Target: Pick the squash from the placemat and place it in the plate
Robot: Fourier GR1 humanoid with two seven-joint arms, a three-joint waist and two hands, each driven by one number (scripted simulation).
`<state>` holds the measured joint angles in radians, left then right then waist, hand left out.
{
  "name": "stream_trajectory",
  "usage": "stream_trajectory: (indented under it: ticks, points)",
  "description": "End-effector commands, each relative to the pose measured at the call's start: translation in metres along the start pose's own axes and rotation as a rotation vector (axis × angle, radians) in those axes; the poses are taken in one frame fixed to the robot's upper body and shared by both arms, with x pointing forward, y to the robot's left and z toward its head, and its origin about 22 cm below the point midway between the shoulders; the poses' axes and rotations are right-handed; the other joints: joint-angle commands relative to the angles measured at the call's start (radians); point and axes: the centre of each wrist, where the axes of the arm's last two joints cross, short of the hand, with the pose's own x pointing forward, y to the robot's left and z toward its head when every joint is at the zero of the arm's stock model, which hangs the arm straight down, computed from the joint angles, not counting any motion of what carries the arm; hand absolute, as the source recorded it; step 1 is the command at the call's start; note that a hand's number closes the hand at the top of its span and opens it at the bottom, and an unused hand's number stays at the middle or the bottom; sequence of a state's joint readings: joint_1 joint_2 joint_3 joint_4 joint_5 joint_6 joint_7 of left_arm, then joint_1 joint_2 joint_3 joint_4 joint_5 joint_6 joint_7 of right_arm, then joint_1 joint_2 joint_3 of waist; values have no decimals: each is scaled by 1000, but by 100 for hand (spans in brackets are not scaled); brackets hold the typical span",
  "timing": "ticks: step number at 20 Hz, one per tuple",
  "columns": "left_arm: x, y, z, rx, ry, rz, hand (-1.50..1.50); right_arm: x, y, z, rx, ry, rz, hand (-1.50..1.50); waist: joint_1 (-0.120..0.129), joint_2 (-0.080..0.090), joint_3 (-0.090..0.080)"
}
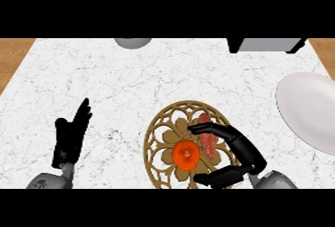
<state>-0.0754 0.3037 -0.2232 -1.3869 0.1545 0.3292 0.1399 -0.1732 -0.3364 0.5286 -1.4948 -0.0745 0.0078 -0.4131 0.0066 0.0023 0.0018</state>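
Observation:
An orange squash (187, 154) lies on a round golden-brown lattice placemat (160, 133) near the counter's front. My right hand (241, 150) sits just right of the squash, fingers and thumb curved in a wide arc around it without closing on it. A reddish piece (208, 139) shows between the squash and the curved fingers. The white plate (307, 111) lies at the right edge, partly cut off. My left hand (71, 133) rests open at the left, fingers pointing up, away from the placemat.
The white marble counter (131, 80) fills the view, with wood showing at both top corners. A grey rounded object (133, 42) sits at the far edge. A dark and grey appliance (265, 45) stands at the far right.

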Motion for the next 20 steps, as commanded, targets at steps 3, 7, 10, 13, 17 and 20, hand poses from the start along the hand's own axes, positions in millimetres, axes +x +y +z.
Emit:
stream_trajectory:
  ticks: [3,7,10,13,17,20]
  points:
    - [-9,5,7,-10,11,-8,0,1,-30,5,194,42,327,-150,2,-5,-3]
    - [6,-15,2,-7,9,6,0,32,-26,-26,226,69,530,-150,-6,-6,-3]
    - [13,-18,-9,14,4,4,0,54,-29,-35,313,141,608,-150,-14,-5,-3]
    - [5,-3,5,-12,22,-5,0,69,-24,-61,402,235,670,-150,6,-6,-3]
    - [1,-16,5,-24,23,18,0,70,-2,-57,572,345,674,-150,-3,-4,-3]
    - [8,-11,11,-13,4,21,0,61,0,-68,601,393,689,-150,1,-3,-2]
